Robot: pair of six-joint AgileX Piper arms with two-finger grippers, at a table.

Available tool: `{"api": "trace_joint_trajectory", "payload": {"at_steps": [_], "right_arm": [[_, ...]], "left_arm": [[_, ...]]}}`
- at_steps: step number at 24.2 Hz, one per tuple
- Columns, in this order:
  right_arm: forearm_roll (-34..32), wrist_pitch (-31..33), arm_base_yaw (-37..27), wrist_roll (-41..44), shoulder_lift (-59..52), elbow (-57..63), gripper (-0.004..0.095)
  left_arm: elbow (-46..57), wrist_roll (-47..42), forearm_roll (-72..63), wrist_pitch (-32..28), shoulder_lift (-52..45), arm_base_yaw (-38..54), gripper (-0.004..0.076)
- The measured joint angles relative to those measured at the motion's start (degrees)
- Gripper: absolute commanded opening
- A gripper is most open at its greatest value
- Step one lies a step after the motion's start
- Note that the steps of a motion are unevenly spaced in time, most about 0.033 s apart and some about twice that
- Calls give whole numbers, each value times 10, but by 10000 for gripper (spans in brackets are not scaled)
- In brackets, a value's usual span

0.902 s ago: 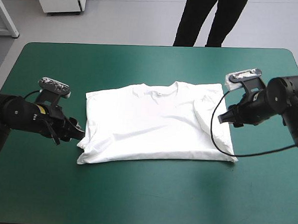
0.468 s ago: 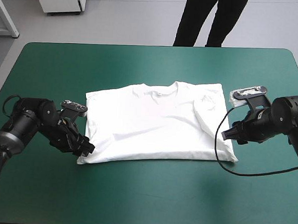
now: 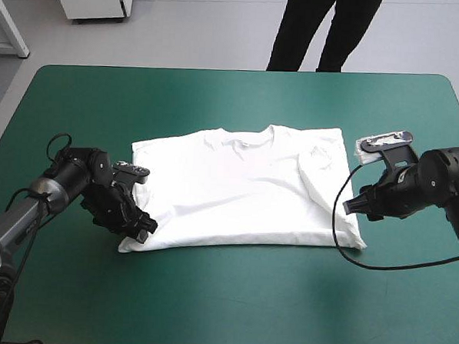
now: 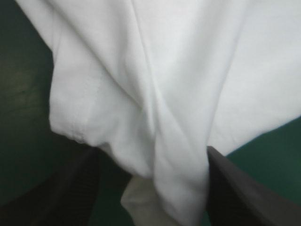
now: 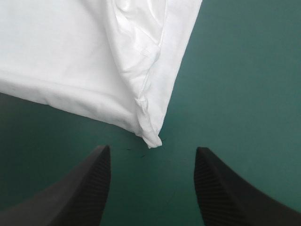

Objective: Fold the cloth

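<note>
One T-shirt (image 3: pixel 236 188) lies flat on the desk (image 3: pixel 230 311). The left claw (image 4: pixel 153 151), spread, straddles one near corner; the right claw (image 5: pixel 153 149), spread, faces the other.

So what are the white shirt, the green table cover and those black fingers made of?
The T-shirt looks like thin, soft knit fabric, probably cotton, matte: it drapes in creases and shows a stitched hem. The teal-green cover is smooth with a faint sheen, maybe vinyl or a rubber mat; hard to say. The fingers of the right hand are matte and finely ribbed, likely rubber or plastic.
</note>
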Motion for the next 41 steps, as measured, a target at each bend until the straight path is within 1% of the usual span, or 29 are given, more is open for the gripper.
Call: {"api": "trace_joint_trajectory", "payload": {"at_steps": [7,10,12,13,15,16,17,18,20,24,27,33,41], "right_arm": [[-3,-2,0,2,0,0,514],[-8,-2,0,2,0,0,514],[-12,-2,0,5,0,0,514],[-18,-2,0,9,0,1,513],[-34,-4,0,17,0,4,514],[-43,-4,0,21,0,8,514],[-57,-5,0,27,1,17,514],[-61,-7,0,29,3,22,514],[-64,-15,0,31,14,41,514],[-63,-26,0,32,49,55,515],[-33,-41,0,25,88,55,516],[9,-45,0,6,181,55,516],[22,-54,0,2,256,55,519]], "left_arm": [[10,11,-6,-21,38,0,454],[19,13,-12,-31,38,0,453],[32,18,-16,-42,35,0,435],[37,20,-18,-47,33,0,411],[46,24,-20,-56,28,1,334],[49,26,-20,-60,27,1,222],[56,30,-14,-70,25,3,179],[57,34,-12,-74,24,4,90],[63,42,-11,-81,22,6,25],[67,61,-33,-81,21,6,10],[67,66,-37,-81,21,6,10],[67,70,-44,-81,21,6,10],[68,73,-50,-79,21,6,10]]}}
